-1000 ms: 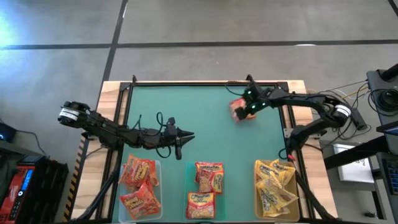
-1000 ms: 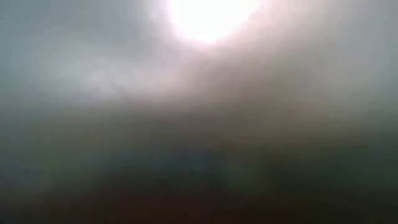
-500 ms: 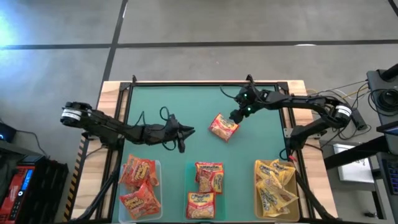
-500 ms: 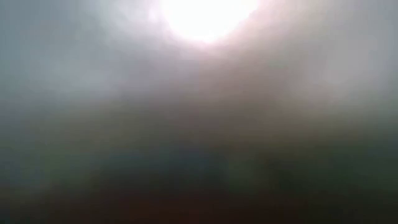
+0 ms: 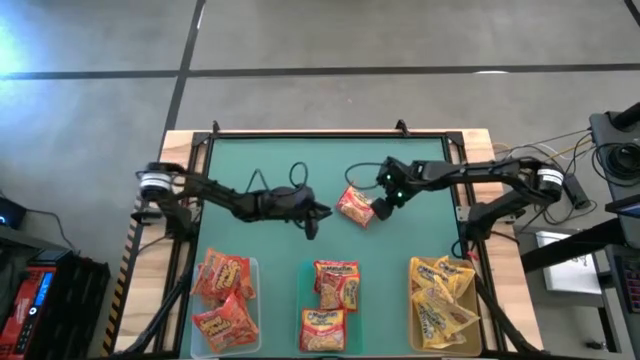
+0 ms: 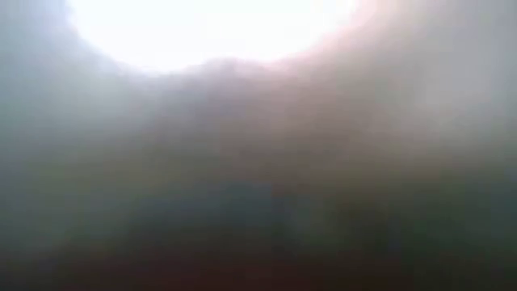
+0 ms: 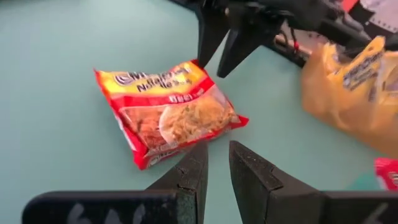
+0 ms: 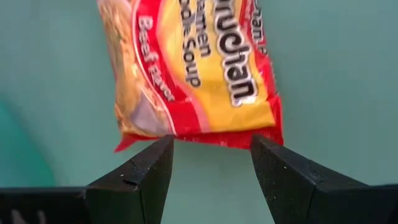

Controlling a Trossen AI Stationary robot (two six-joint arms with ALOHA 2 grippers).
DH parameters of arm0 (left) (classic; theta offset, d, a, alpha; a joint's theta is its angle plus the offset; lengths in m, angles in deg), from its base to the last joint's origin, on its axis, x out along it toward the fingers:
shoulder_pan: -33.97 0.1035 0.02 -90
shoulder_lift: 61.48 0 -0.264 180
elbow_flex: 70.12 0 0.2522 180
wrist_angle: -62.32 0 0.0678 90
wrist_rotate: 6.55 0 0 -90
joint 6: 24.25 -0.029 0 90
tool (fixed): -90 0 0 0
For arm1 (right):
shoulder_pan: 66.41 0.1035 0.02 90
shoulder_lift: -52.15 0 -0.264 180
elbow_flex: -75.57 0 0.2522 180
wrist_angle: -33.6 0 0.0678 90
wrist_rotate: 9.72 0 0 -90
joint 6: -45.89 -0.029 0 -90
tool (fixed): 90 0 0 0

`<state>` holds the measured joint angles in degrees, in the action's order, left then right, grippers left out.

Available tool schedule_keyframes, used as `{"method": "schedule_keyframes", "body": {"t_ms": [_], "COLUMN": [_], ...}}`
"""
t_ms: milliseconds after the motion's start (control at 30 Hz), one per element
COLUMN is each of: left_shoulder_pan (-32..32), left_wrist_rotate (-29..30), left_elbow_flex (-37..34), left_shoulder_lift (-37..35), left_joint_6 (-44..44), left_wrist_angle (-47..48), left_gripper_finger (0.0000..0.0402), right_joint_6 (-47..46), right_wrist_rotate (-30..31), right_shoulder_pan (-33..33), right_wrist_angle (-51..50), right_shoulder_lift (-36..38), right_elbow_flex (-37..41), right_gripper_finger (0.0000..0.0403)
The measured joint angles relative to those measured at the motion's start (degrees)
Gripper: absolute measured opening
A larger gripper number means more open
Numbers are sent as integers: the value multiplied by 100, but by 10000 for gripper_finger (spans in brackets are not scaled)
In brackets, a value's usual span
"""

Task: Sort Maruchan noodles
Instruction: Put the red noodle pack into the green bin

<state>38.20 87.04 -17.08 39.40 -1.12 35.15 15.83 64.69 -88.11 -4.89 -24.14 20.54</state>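
Dropped from the right pincer (image 5: 381, 205), a red beef Maruchan packet (image 5: 355, 206) now lies mid-counter.
Right pincer half open, empty, just beside it; left pincer (image 5: 322, 212) nearly closed, holding nothing. Green counter (image 5: 300, 160), grey concrete floor (image 5: 300, 50) beyond.
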Motion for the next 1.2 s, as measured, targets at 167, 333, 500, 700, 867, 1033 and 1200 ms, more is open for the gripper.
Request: {"method": "schedule_keyframes", "body": {"t_ms": [167, 333, 500, 700, 867, 1033, 1200], "left_shoulder_pan": [341, 823, 1173, 1323, 1459, 1625, 1780], "left_wrist_rotate": [-278, -525, -1583, -2588, -2688, -2710, -3260], "left_elbow_flex": [564, 1001, 1379, 1945, 2134, 2209, 2333], "left_shoulder_lift": [663, 1124, 1630, 2035, 2071, 2063, 2060], "left_joint_6": [-5, 136, 363, 399, 192, 206, 380], "left_wrist_angle": [16, 40, 60, 126, 628, 833, 907], "left_gripper_finger": [49, 49, 49, 49, 62, 90, 124], "right_joint_6": [-224, -421, -490, -417, -365, -290, -276], "right_wrist_rotate": [681, 1540, 1900, 2034, 2030, 2015, 2015], "right_shoulder_pan": [383, 648, 848, 912, 912, 944, 1020], "right_wrist_angle": [22, 18, 141, 175, 188, 189, 196], "right_shoulder_lift": [0, 0, 0, 0, -74, -185, -273], "right_elbow_flex": [34, 43, 79, 103, 119, 125, 125], "right_gripper_finger": [205, 205, 205, 205, 205, 205, 205]}}
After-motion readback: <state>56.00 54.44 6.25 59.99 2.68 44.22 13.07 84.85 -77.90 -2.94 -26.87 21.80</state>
